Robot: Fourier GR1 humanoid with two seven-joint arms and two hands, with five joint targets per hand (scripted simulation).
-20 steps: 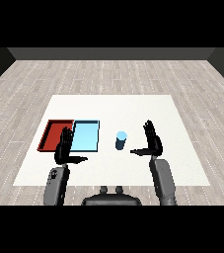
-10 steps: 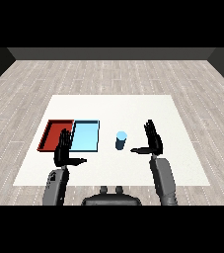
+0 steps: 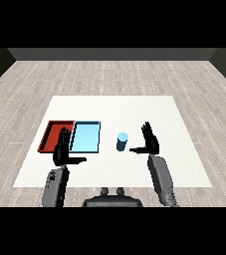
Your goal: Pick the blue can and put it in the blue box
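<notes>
Blue is the colour of the can point(image 3: 122, 141), which is seen standing upright on the white desk point(image 3: 184, 159). The can is found between the blue tray point(image 3: 86, 137) and the right hand point(image 3: 149, 141), just beside that hand but not touched by it. The right hand is held wide, with its fingers straight up and its thumb pointed toward the can. Nothing is held in it. The red tray point(image 3: 56, 135) is laid side by side with the blue tray, on the far left. The left hand point(image 3: 62, 151) is held wide too, with straight fingers raised in front of the near edge of the two trays. Nothing is held in it either. Nothing is seen inside the blue tray.
</notes>
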